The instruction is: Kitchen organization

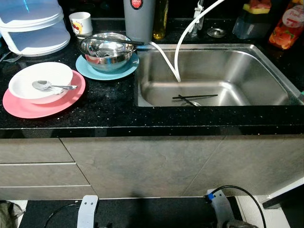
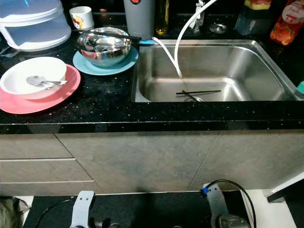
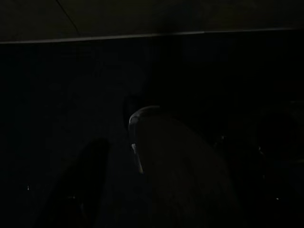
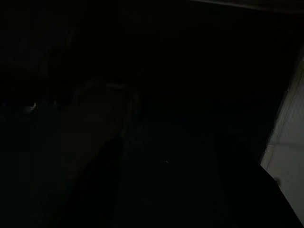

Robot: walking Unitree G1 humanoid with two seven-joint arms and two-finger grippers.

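Observation:
On the black counter, a pink plate (image 1: 28, 107) carries a white bowl (image 1: 40, 80) with a metal spoon (image 1: 50, 86) in it. Behind it, a blue plate (image 1: 90, 71) holds a steel bowl (image 1: 105, 51) with cutlery inside and black chopsticks (image 1: 109, 40) laid across its rim. More black chopsticks (image 1: 194, 97) lie at the bottom of the steel sink (image 1: 266, 71). My left arm (image 1: 87, 211) and right arm (image 1: 221, 209) hang idle low in front of the cabinet. Both wrist views are very dark.
A white hose (image 1: 178, 52) droops into the sink. Along the back stand a translucent lidded container (image 1: 33, 23), a white mug (image 1: 80, 22), a grey canister (image 1: 139, 19), an oil bottle (image 1: 160, 19) and a red bottle (image 1: 287, 26). Drawers (image 1: 33, 166) sit under the counter.

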